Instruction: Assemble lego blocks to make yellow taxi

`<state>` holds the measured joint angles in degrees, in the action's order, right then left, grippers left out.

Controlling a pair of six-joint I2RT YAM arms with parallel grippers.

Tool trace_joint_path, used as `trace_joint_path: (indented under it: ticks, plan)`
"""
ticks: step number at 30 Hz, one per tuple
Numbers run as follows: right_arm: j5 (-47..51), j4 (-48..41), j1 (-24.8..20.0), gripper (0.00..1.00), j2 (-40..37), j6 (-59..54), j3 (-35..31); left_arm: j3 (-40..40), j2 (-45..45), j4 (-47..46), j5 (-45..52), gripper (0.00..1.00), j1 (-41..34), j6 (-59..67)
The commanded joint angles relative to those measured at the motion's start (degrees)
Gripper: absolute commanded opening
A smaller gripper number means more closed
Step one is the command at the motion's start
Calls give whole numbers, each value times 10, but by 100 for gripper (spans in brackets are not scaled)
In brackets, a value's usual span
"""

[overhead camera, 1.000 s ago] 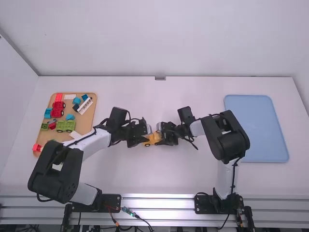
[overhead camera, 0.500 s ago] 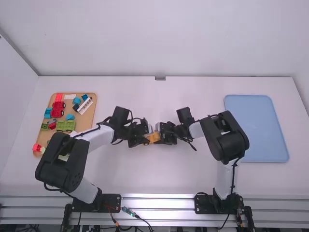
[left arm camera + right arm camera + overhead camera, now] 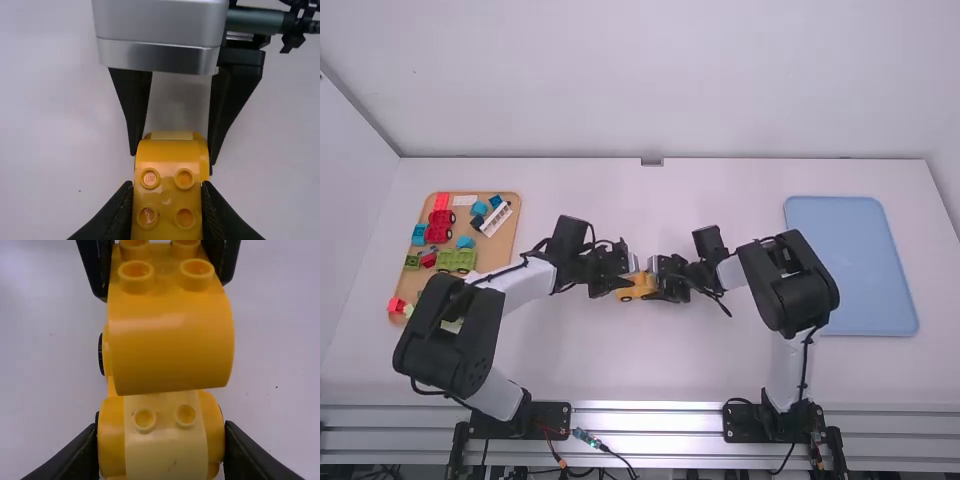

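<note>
Your left tool (image 3: 167,187) had shifted slightly, baring more yellow. Mid-bench (image 3: 620,365), the left gripped the curved block (image 3: 170,347), the right the wheeled base (image 3: 165,457) beneath. Pressing with the studs (image 3: 145,420) misaligned could have tipped the block or twisted the base.

From high above the near side, the high view looks forward and down, distantly, across the white tabletop (image 3: 720,370). Close up, the left wrist view faces right and down, the right wrist view left and down; both share the rounded yellow plastic studded block (image 3: 170,345).
</note>
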<state>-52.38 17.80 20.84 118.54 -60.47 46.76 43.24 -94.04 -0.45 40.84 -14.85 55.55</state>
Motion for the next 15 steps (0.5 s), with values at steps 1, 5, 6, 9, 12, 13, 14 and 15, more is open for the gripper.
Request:
trace_joint_path:
  ticks: [1,5,6,9,12,13,14,15]
  plan:
    - [61,-23,7,45,10,-11,-12,-12,-8,-1,15,2,-5,-1]
    - [70,-34,6,46,10,-10,-6,-12,-8,-6,17,2,-5,-2]
    - [75,-36,6,46,10,-10,-5,-12,-8,-6,18,2,-5,-2]
    - [88,-40,6,46,10,-10,-6,-13,-8,-6,16,2,-5,-2]
    - [88,-41,6,46,10,-10,-6,-13,-8,-6,16,2,-5,-7]
    - [89,-42,6,46,10,-10,-6,-13,-8,-6,16,2,-5,-7]
    - [91,-44,6,46,10,-11,-5,-13,-8,-6,17,2,-5,-7]
    - [90,-49,7,47,10,-11,-3,-13,-8,-8,18,2,-5,-6]
